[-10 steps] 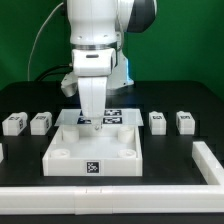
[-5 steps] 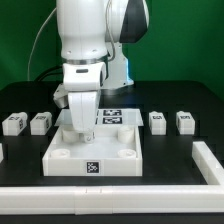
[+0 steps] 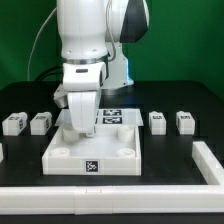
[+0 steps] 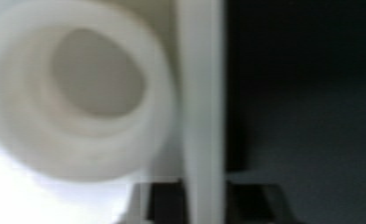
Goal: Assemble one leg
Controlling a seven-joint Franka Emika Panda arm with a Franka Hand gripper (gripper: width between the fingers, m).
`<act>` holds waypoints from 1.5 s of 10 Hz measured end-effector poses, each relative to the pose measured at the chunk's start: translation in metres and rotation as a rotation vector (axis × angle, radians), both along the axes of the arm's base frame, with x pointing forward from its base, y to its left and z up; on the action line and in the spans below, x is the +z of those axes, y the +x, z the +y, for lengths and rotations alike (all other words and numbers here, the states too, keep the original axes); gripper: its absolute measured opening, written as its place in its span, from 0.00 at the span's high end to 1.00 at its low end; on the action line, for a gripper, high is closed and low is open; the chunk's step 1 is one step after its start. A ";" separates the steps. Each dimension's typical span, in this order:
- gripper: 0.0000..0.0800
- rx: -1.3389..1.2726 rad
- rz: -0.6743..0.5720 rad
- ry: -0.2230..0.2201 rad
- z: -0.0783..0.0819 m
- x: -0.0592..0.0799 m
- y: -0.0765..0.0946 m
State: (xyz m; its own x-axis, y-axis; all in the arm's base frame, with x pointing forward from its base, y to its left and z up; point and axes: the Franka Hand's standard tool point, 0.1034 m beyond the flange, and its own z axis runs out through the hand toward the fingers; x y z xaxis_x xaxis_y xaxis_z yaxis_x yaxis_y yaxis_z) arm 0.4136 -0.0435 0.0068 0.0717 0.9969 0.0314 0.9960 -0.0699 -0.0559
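Leg lies untouched on the surface, at the exterior view's left of the tray. One look-alike sits beside it and two more lie at the tray's right. End effector is low at the tray's far-left corner, probably to grip the wall and shift the tray. Its opening is narrow, but I cannot tell whether it is still changing. Wrist view shows a round socket close up.
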 end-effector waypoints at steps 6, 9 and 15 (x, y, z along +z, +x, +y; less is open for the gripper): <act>0.93 0.003 -0.004 0.002 0.010 0.001 0.003; 0.93 0.047 -0.014 0.014 0.047 0.001 0.021; 0.92 0.032 -0.033 0.022 0.091 0.000 0.071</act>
